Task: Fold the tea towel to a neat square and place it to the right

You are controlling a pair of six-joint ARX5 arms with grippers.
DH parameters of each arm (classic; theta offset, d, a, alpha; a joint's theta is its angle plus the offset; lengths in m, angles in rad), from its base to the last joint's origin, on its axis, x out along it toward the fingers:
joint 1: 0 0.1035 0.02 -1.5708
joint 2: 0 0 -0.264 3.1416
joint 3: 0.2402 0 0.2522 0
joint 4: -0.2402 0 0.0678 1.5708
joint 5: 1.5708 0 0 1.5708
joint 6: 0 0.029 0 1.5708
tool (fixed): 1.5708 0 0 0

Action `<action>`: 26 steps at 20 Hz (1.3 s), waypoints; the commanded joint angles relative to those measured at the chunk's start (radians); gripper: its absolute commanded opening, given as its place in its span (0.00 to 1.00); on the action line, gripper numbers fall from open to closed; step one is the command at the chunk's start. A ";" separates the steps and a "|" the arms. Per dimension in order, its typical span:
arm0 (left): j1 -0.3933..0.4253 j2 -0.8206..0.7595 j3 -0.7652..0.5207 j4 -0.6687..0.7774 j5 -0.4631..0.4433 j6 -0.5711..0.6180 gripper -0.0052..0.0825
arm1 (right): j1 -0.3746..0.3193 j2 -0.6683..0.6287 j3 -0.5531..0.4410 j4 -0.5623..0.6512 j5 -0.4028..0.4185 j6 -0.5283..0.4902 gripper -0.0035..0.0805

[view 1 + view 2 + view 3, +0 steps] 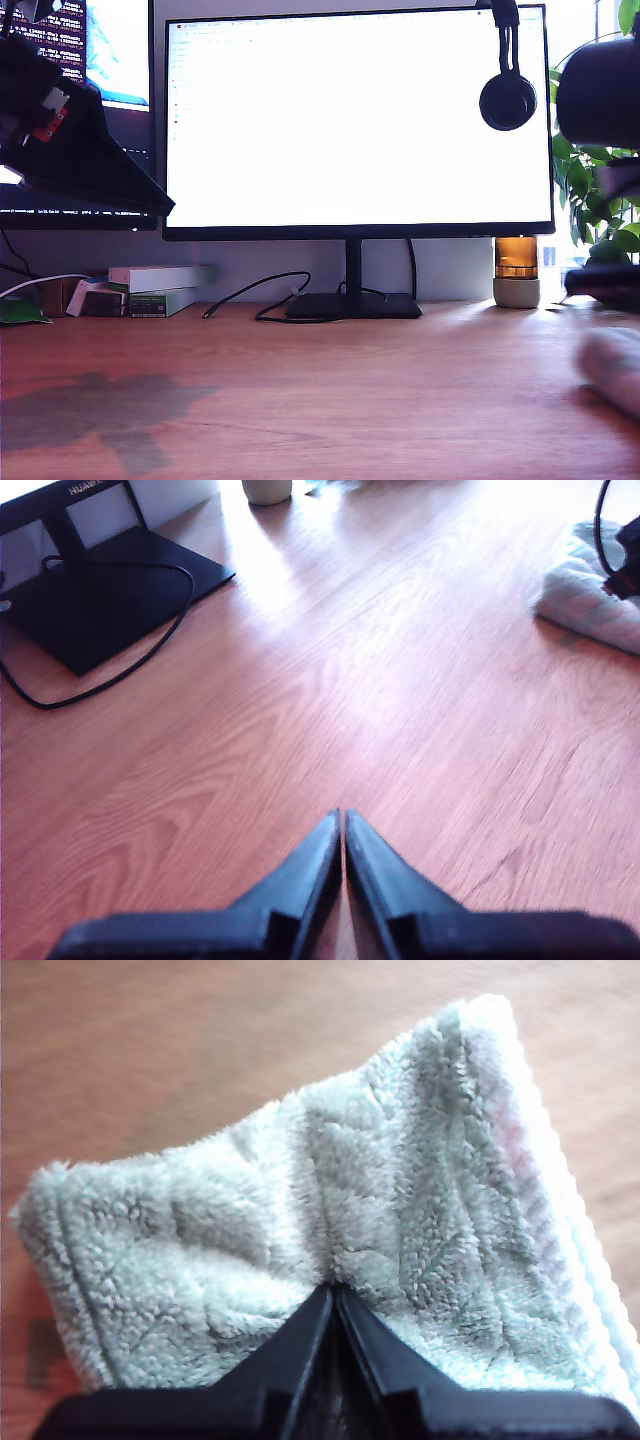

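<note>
I count one tea towel (330,1230), bunched near the desk (330,400) edge at the exterior view's right. My second gripper (335,1295) has its jaws pressed together into the fluffy cloth. My first gripper (342,820) hangs closed and empty over bare wood. Two monitors (355,120), several cables (255,295) and one headset (507,95) stand behind.

- Monitor (358,120) on a black stand (352,303), at the back of the wooden desk (320,400).
- Headphones (507,95) hang on the monitor's top corner, exterior view's right.
- Black cable (255,295) beside the stand.
- Boxes (155,288), exterior view's left.
- Plant (590,190), exterior view's right.
</note>
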 commanded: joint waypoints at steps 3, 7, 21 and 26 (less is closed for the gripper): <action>-0.005 -0.003 -0.014 0.005 0.010 -0.003 0.04 | -0.009 0.030 -0.140 -0.060 -0.034 0.013 0.03; -0.005 -0.003 -0.014 0.011 0.027 -0.008 0.04 | -0.009 -0.047 -0.138 0.036 -0.030 -0.050 0.03; -0.005 -0.003 -0.010 0.068 0.105 -0.045 0.04 | -0.008 -0.280 0.011 0.081 -0.012 -0.376 0.03; 0.005 -0.003 0.007 0.162 0.031 -0.115 0.04 | -0.010 -0.302 0.010 0.299 -0.029 -0.573 0.03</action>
